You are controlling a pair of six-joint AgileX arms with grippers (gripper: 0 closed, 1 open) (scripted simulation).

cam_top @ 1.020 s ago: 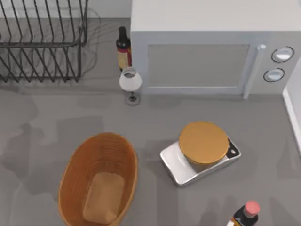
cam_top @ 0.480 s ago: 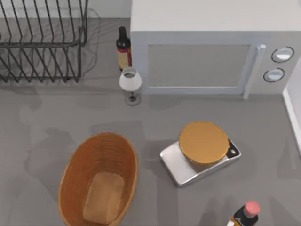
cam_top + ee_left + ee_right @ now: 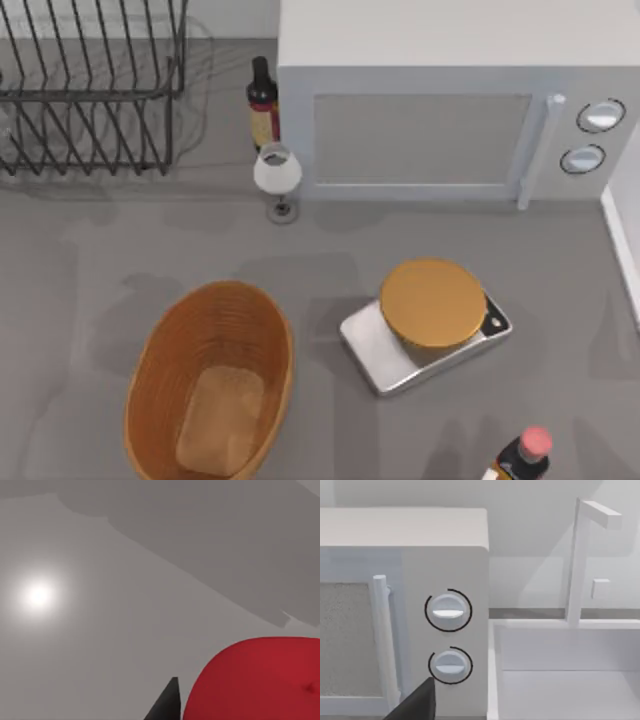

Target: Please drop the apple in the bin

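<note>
Left claw (image 3: 171, 704) is showing as one dark tip just beside the apple (image 3: 255, 680) in the left wrist view, and I cannot tell how far it is open or whether it is gripping the fruit. Glossy and red, the apple is looming close to that camera, with the plain grey counter (image 3: 100, 645) lying behind it.

From above, the bin (image 3: 160, 370) is sitting at the lower left of the frame with its tan bottom showing, well apart from the dish rack (image 3: 90, 90) at the upper left. A golden-orange disc (image 3: 432, 302) is resting on a silver base (image 3: 375, 355) just right of the bin. A pink-capped bottle (image 3: 527, 452) is standing at the bottom edge toward the right. A wine bottle (image 3: 263, 100) and a white glass (image 3: 278, 172) are standing beside the microwave (image 3: 420, 140) along the top of the frame.

Right claw (image 3: 417, 702) is pointing toward the microwave's two knobs (image 3: 448, 611), with a white basin (image 3: 565, 680) sitting alongside. I cannot tell how far it is open either.
</note>
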